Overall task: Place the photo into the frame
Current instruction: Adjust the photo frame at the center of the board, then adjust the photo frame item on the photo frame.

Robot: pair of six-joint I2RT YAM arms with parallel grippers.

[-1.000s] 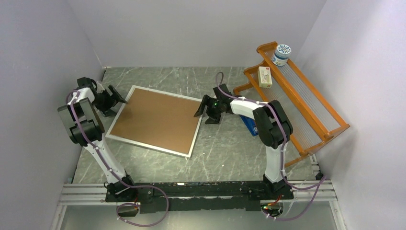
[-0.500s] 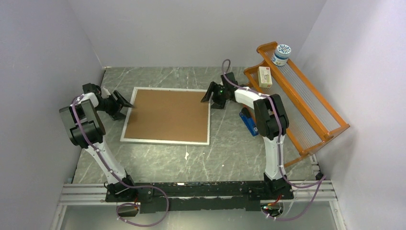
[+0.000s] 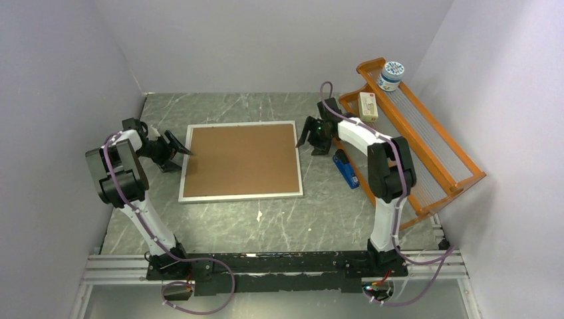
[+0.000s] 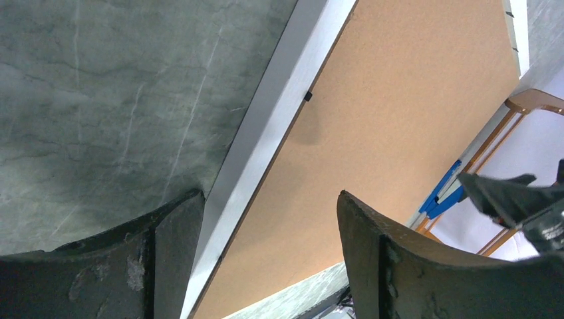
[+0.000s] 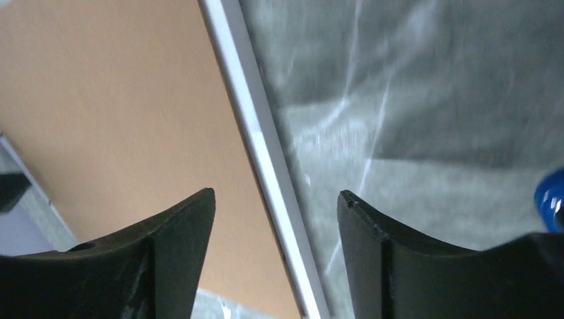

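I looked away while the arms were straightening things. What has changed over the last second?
The frame swung from skewed to square and slid right. The left tool followed it right; the right tool drew back toward the rack. Both are open astride its side rims. The rack and its contents are unmoved.

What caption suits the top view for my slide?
The frame lies brown backing up, left pincer and right pincer open at its sides.

left tool (image 3: pixel 177 142) low, jaws wide apart, pointing right, right tool (image 3: pixel 306 133) low, jaws wide apart, pointing left
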